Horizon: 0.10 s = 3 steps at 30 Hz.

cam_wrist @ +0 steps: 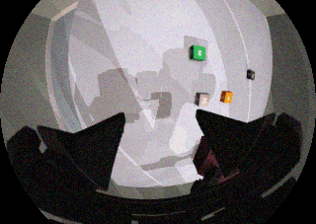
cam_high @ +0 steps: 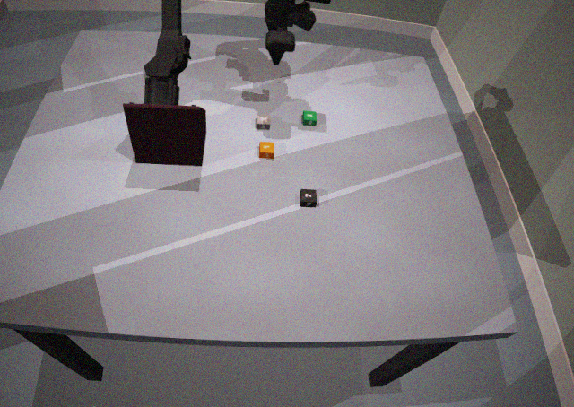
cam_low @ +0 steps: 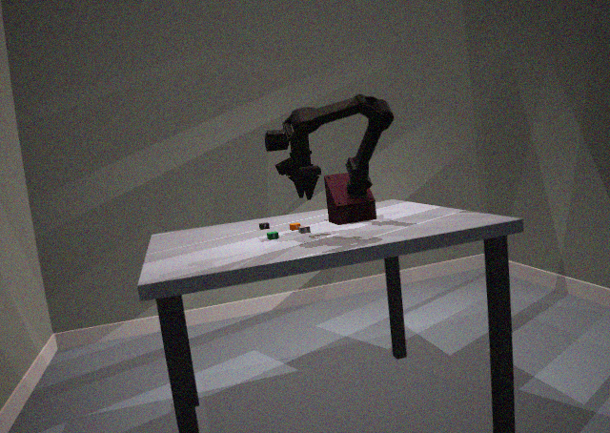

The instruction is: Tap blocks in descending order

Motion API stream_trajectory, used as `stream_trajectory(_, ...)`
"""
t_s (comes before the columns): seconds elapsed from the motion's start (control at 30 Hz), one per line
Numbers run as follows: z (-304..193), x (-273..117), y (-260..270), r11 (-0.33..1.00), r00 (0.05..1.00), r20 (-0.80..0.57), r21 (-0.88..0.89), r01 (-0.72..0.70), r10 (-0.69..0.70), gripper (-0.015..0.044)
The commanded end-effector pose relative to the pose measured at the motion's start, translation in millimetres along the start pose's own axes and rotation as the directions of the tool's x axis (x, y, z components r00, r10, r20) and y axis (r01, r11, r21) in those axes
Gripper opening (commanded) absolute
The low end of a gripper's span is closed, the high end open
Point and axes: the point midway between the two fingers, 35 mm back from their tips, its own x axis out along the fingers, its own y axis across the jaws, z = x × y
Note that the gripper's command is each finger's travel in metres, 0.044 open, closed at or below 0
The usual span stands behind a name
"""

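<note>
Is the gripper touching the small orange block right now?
No. The gripper hangs open well above the table, apart from the small orange block.

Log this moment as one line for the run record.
gripper: open, holding nothing, raised above table | blocks on table: orange, white, green, black | contact: none

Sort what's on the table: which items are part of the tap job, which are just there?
Job items:
- green block
- white block
- orange block
- black block
- gripper, raised above the table, fingers apart, holding nothing

Just there:
- dark red base box under the arm
- table
</note>
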Motion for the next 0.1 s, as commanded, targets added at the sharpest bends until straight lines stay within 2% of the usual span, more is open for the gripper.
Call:
stream_trajectory(0.0,-4.9,-2.9,8.9,1.0,1.0,-0.008,0.019,-0.004,0.004,0.04)
stream_trajectory(0.07,-4.9,-2.9,8.9,1.0,1.0,-0.008,0.019,-0.004,0.004,0.04)
